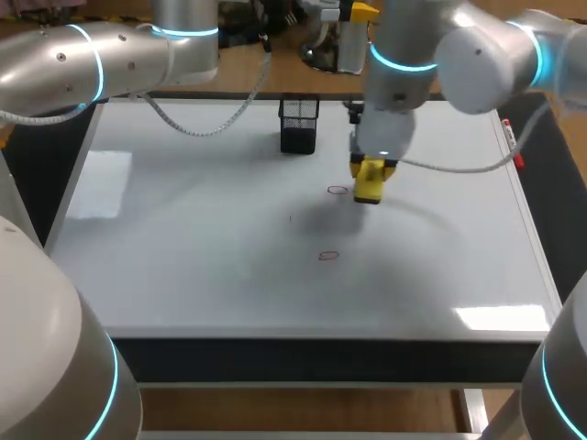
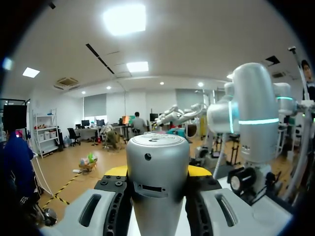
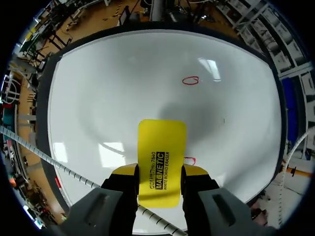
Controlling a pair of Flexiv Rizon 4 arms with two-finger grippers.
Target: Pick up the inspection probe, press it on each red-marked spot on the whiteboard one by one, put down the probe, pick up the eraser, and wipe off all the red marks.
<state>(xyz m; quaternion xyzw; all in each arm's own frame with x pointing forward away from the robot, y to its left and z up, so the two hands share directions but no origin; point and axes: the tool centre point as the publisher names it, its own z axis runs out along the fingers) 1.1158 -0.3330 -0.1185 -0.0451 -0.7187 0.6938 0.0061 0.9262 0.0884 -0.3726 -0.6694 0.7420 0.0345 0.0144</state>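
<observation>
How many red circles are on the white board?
2. One red mark sits beside the yellow eraser held by the right pincer; the other red mark lies nearer the whiteboard's front edge. The eraser may hide more.

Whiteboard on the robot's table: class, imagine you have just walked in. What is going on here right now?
The right arm's end effector is shut on a yellow rectangular whiteboard eraser. It holds the eraser over the flat white whiteboard, right beside one small red oval mark. A second red oval mark lies nearer the front edge, and neither is wiped off yet. A black mesh holder stands at the back. The left arm is at the back left corner, away from the marks.
</observation>
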